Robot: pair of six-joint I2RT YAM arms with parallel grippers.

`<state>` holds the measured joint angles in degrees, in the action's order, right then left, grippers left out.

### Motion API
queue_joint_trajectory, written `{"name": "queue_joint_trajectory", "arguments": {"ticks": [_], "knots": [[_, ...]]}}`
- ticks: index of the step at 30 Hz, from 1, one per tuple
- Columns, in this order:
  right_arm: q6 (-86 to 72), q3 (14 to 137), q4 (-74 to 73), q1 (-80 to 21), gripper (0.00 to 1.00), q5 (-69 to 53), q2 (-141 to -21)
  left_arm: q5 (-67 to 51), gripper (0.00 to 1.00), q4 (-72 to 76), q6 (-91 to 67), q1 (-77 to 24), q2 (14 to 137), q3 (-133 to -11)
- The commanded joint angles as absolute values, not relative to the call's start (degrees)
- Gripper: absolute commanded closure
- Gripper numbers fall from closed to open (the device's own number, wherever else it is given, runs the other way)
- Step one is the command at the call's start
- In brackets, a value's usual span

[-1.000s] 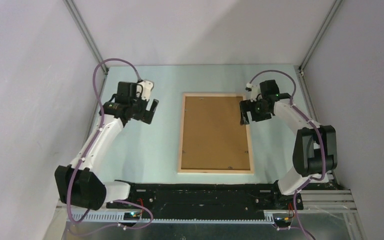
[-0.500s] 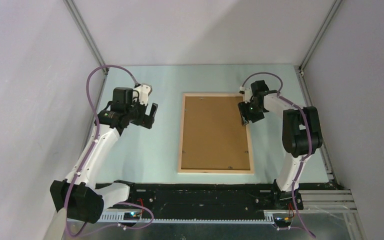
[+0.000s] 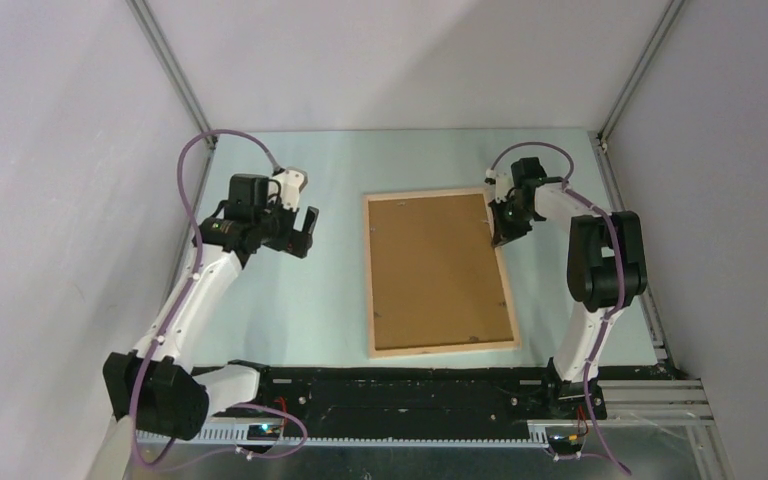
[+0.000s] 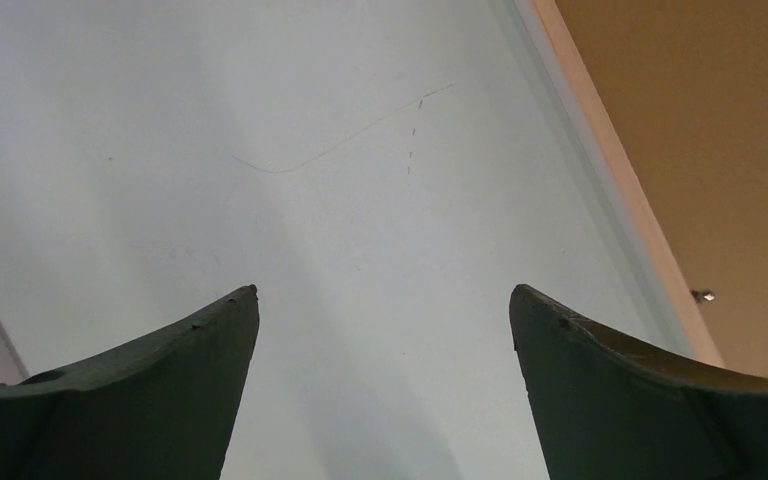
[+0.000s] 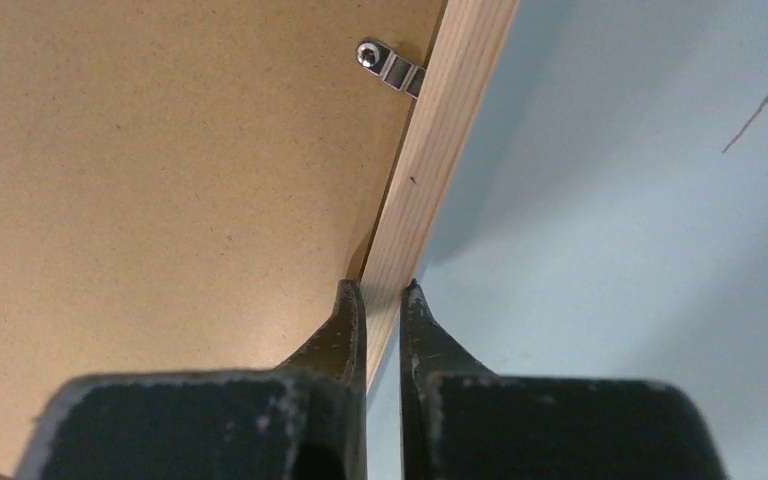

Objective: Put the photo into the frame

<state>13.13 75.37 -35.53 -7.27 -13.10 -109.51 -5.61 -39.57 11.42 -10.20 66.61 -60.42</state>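
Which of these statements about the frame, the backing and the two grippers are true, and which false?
1. The right gripper is shut on the frame's right rail. True.
2. The left gripper holds the photo. False: the left gripper is open and empty, above the table.
3. The backing board sits in the frame. True.
4. The photo lies beside the frame. False: no photo shows in any view.

Pale wood frame (image 3: 445, 349) lies face-down, slightly skewed, brown backing (image 3: 438, 268) showing
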Motion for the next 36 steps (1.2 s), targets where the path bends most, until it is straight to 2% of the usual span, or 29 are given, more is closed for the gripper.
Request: {"name": "queue_joint_trajectory", "arguments": {"ticks": [1,10,26,36], "knots": [[26.3,76.5,-39.1,-7.4,1.00,-15.1,-110.2,-8.5,0.00,-37.8,10.7,-9.9,70.0,-63.5],[39.4,79.7,-41.3,-13.7,1.00,-11.3,-113.5,-9.9,0.00,-37.0,10.6,-9.8,75.6,-64.5],[45.2,116.7,-53.5,-20.1,1.00,-8.2,-135.6,-9.8,0.00,-37.0,11.7,-9.8,78.0,-65.5],[57.6,117.0,-44.9,-23.5,1.00,-6.1,-136.3,-10.9,0.00,-36.7,10.8,-9.9,80.5,-66.6]]}}
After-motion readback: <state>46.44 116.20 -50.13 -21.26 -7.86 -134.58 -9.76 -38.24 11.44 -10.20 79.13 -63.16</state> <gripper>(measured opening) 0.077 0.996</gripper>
